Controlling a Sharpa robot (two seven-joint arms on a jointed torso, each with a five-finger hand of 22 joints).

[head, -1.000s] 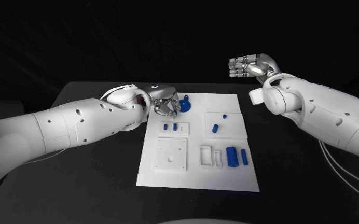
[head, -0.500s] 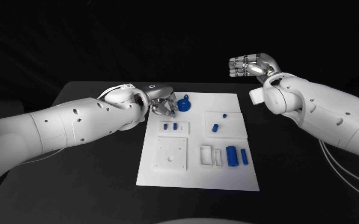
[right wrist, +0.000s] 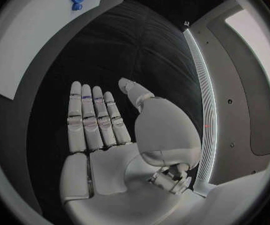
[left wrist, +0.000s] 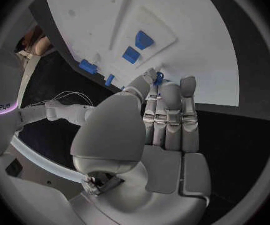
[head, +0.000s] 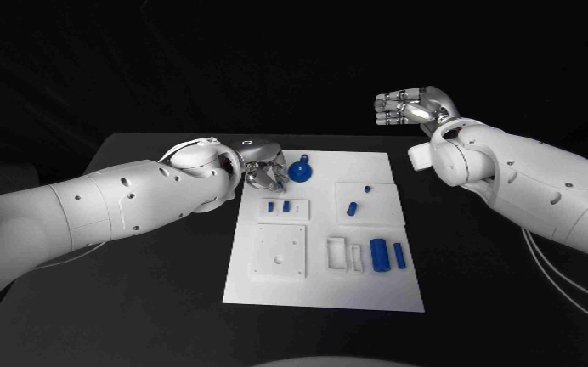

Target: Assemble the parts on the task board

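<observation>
Our left hand (head: 263, 172) sits at the far left corner of the white board (head: 321, 295), pinching a small blue piece (left wrist: 159, 78) at its fingertips. Our right hand (head: 410, 108) hangs open above the table (head: 147, 282), right of the board. Other blue pieces (head: 386, 256) lie on the board.

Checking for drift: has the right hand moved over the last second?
No. The right hand hangs raised beyond the far right corner of the task board, in the same spot relative to it as before.
</observation>
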